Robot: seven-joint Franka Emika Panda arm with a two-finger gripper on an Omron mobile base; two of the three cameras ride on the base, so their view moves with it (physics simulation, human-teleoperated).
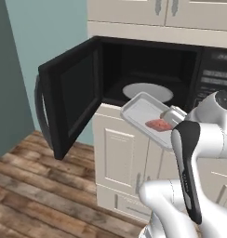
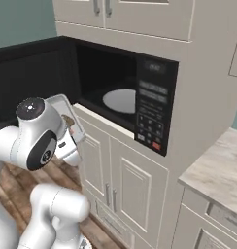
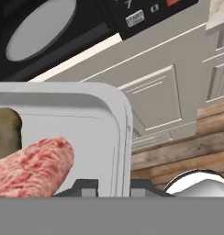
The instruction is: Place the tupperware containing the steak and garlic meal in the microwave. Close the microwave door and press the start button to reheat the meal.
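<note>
On the microwave's button panel, hand view, you can read a "7" and a "0" on two dark keys. The pale key just beside them carries lettering too blurred to read. In both base views the panel markings are illegible.

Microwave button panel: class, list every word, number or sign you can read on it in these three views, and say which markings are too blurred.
"7": on a key of the microwave button panel, hand view.
"0": on the key beside it.
Pale label key below them: lettering too blurred to read.
Red key at the panel's corner: no legible text.
Display and key rows in both base views: too small to read.
Tupperware, cabinets: no text.
</note>
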